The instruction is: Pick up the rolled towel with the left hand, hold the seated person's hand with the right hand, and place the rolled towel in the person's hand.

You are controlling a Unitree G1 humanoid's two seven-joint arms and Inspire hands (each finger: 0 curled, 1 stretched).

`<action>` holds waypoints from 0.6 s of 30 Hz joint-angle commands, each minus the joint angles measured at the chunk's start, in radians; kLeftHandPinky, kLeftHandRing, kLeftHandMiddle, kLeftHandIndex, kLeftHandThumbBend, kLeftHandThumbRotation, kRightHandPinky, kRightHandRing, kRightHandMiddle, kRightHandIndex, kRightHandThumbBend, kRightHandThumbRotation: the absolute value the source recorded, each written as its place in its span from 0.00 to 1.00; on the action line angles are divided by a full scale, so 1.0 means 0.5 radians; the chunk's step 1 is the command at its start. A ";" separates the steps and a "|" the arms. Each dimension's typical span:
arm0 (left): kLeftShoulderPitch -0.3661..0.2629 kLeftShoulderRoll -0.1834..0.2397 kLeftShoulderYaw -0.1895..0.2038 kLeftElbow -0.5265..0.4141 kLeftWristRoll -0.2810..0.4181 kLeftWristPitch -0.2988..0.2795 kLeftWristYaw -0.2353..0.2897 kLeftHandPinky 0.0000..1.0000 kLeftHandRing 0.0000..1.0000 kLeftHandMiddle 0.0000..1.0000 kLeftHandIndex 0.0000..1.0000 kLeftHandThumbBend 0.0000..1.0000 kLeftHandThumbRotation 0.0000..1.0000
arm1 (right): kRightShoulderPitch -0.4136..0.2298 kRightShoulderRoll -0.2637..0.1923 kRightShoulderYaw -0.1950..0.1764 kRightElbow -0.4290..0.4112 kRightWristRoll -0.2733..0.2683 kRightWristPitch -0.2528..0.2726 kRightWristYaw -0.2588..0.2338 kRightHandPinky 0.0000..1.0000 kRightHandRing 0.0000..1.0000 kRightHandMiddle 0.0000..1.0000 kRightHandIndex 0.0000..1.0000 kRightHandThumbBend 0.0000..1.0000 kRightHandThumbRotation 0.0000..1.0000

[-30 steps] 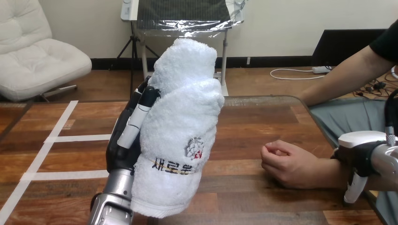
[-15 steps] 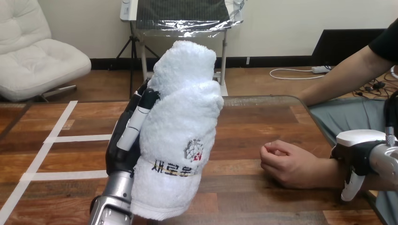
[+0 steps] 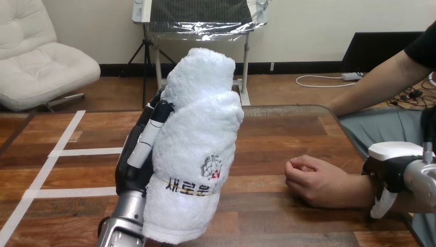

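Rising from the bottom edge at 7 o'clock, the silver left forearm (image 3: 123,226) carries the left hand (image 3: 132,164) up above the table (image 3: 288,128), and it is wrapped tight on the rolled towel (image 3: 198,139), with black-and-white fingers (image 3: 148,135) curled round the roll's left flank and the palm behind it. The towel stands clear of the wood, long axis running 6 to 12 with the top tipped a touch toward 1 o'clock. Over at 4 o'clock of the view, the right hand (image 3: 393,167) sits over the person's wrist (image 3: 360,191); whether it actually clasps that wrist, I cannot tell from here. Just beyond it toward the centre, the person's hand (image 3: 314,180) rests on the table, closed in a loose fist, knuckles pointing to 9 o'clock, straight at the towel. Now here's the relation that matters: from the towel, the target lies at 4 o'clock, lower and well apart, with bare table between. The left hand is the carrier; the right is the nearer one but it has its own job. By my reading the pick-up is done and the hand-over is next: the roll must travel right and down, and probably lay over so its length crosses the palm. That fist looks like it must open first, or the towel has nowhere to go.
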 commanded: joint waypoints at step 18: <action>-0.086 -0.148 0.019 -0.100 -0.014 -0.045 -0.036 0.24 0.34 0.42 0.52 0.69 0.00 | 0.050 0.001 -0.060 -0.040 0.126 -0.025 -0.104 0.27 0.39 0.48 0.49 0.73 0.00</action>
